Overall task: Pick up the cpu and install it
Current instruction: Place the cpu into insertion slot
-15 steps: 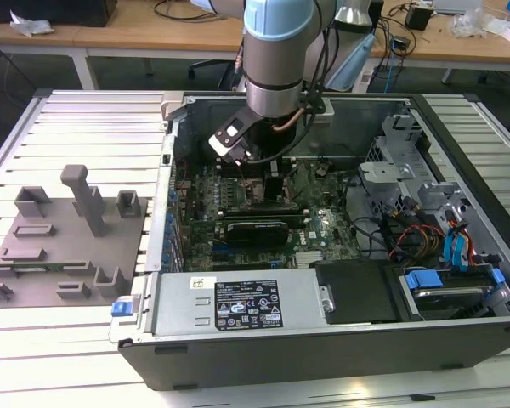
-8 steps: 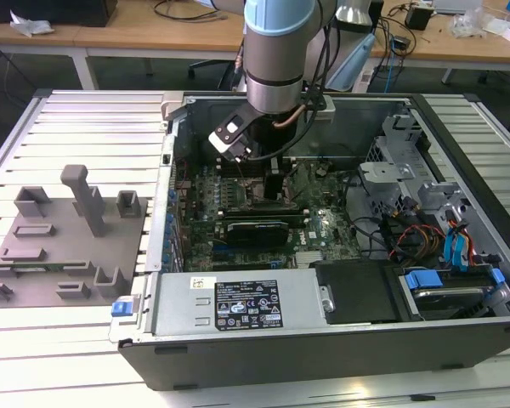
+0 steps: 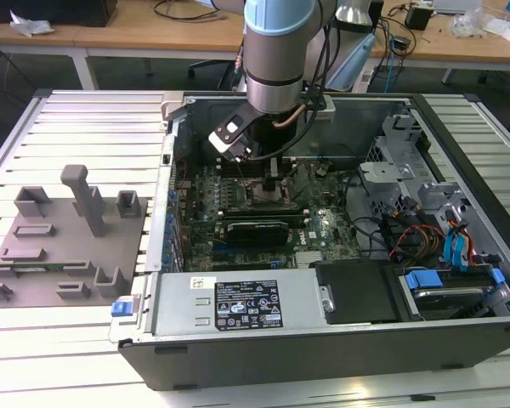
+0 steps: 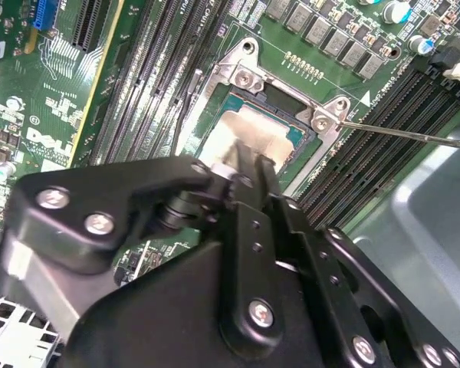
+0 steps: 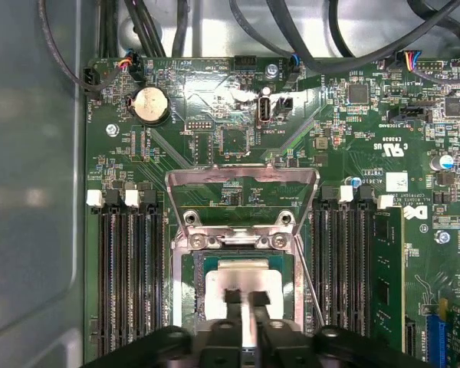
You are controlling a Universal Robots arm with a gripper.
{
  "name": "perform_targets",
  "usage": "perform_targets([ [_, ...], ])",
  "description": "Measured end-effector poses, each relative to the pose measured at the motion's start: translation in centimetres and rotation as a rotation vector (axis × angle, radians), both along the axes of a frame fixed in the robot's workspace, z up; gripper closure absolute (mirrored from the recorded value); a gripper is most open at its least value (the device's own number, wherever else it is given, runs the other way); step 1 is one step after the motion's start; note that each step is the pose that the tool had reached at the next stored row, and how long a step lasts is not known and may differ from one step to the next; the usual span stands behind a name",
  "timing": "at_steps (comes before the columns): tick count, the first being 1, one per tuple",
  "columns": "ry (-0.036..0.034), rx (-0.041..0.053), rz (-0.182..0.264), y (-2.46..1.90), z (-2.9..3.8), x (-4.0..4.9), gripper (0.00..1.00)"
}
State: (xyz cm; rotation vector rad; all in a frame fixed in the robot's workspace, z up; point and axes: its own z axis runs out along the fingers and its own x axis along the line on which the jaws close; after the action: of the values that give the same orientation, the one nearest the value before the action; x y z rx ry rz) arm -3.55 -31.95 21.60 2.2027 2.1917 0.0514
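The cpu (image 5: 218,285), a flat square chip with a silvery top, lies in the motherboard socket (image 5: 192,264) inside the open computer case (image 3: 238,310). It shows in the second wrist view too, the cpu (image 4: 261,130) sitting level within the socket frame. My gripper (image 5: 245,297) stands straight over the chip's middle, its two dark fingers (image 5: 232,296) drawn close together against a thin pale strip on the chip's top. In the exterior view the gripper (image 3: 272,183) reaches down into the case, over the board.
The socket's metal load plate (image 5: 241,180) is swung up and open, and its thin lever (image 4: 406,135) sticks out sideways. Memory slots (image 5: 126,276) flank the socket on both sides. A grey fixture plate with blocks (image 3: 68,242) lies on the exterior view's left.
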Motion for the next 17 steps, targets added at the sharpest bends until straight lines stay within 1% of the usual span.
perform_targets([
  [1,0.0,-0.0001,0.0,0.0,0.01,0.0,0.89],
  [9,0.0002,-0.0003,0.0,0.0,-0.02,0.0,0.89],
  [14,0.0,-0.0001,0.0,-0.03,-0.55,0.0,0.89],
  [17,0.0001,-0.0001,0.0,-0.03,-0.68,0.0,0.89],
])
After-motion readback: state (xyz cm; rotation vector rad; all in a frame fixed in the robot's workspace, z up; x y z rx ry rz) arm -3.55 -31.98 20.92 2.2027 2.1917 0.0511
